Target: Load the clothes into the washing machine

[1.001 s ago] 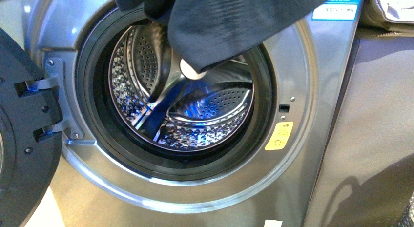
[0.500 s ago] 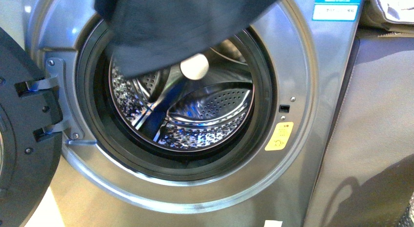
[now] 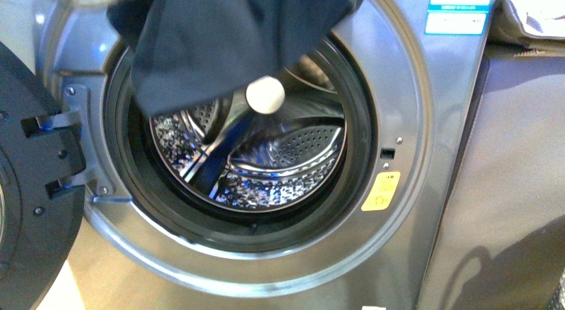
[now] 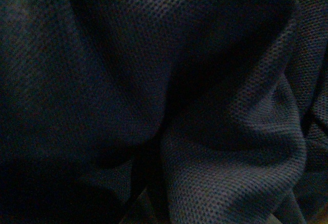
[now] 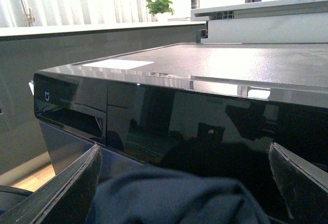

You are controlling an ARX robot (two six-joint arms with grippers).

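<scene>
Navy clothes [image 5: 174, 198] lie between the wide-spread fingers [image 5: 72, 188] of the right gripper [image 5: 183, 152] (left gripper unseen).

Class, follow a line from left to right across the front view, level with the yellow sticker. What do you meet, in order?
In order: open door → rubber seal → steel drum → yellow sticker → cabinet. The clothes hang above this line, so they are left out.
</scene>
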